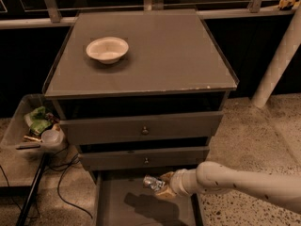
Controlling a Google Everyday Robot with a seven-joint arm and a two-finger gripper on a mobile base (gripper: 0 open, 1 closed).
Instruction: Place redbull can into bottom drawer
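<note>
The redbull can (152,183) is a small shiny silver cylinder held in my gripper (162,188), which is shut on it. My cream arm reaches in from the lower right. The can lies roughly sideways, a little above the open bottom drawer (117,206), over the drawer's back half. The can and gripper cast a shadow on the drawer floor. The two upper drawers with small knobs (145,131) are pushed in.
A cream round bowl (107,49) sits on the cabinet top at the left. A clear bin (28,131) with a cup and green packets stands left of the cabinet, with black cables below. A white post (277,60) rises at the right.
</note>
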